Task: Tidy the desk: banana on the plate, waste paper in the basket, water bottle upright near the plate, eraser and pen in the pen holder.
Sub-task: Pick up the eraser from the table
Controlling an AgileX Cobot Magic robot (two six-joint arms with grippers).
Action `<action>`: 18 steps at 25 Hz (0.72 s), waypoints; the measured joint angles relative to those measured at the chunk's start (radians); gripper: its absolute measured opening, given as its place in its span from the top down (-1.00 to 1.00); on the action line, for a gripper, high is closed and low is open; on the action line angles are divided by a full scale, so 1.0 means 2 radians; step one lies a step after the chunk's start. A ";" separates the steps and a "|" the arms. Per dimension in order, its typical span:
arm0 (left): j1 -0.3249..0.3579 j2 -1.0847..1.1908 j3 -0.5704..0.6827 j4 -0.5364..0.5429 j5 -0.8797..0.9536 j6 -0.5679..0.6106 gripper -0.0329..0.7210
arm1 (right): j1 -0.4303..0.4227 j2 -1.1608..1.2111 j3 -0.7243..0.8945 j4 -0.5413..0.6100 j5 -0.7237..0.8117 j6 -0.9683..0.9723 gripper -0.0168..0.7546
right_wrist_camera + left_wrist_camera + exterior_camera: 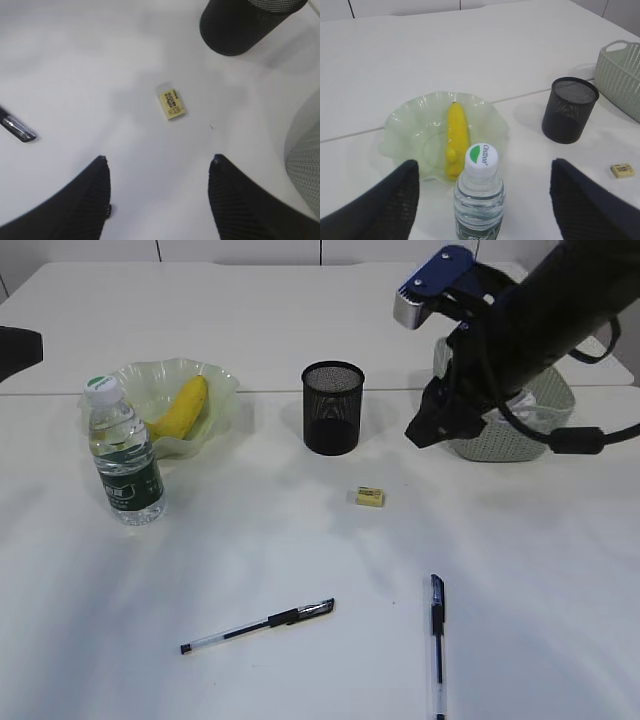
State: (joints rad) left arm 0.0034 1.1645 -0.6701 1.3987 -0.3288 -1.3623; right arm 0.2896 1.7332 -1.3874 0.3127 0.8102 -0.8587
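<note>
surface: plain white tabletop (300,570) fills nearly the whole scene | seam: thin line crosses the tabletop side to side, in its far half | wall (240,250): pale panels with dark vertical joints, just behind the tabletop's far edge | light: soft, even, faint blurred shadows on the tabletop

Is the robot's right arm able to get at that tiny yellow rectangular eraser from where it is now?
Probably yes. The right end effector hangs open above the small yellow rectangular eraser, which lies alone on the white desk, apart from the black mesh pen holder. Nothing lies between them.
</note>
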 joint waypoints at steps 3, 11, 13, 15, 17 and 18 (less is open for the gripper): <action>0.000 0.000 0.000 0.000 0.000 -0.022 -0.63 | 0.000 0.025 0.000 0.000 -0.017 -0.003 -0.24; 0.000 -0.011 0.000 0.002 -0.001 -0.055 -0.63 | 0.000 0.080 0.000 0.000 -0.052 -0.010 -0.24; 0.000 -0.014 0.000 0.008 -0.001 -0.057 -0.63 | 0.000 0.093 0.000 0.000 -0.063 -0.017 -0.23; 0.000 -0.016 0.000 0.013 -0.001 -0.057 -0.63 | 0.000 0.105 0.000 0.000 -0.076 -0.022 -0.23; 0.000 -0.016 0.000 0.017 -0.002 -0.057 -0.63 | 0.000 0.115 0.000 0.000 -0.091 -0.025 -0.22; 0.000 -0.016 0.000 0.019 -0.002 -0.057 -0.63 | 0.000 0.119 0.000 0.000 -0.100 -0.026 -0.22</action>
State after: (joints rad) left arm 0.0034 1.1318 -0.6701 1.4370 -0.3318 -1.4772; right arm 0.2896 1.9717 -1.3874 0.3127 0.6105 -0.9100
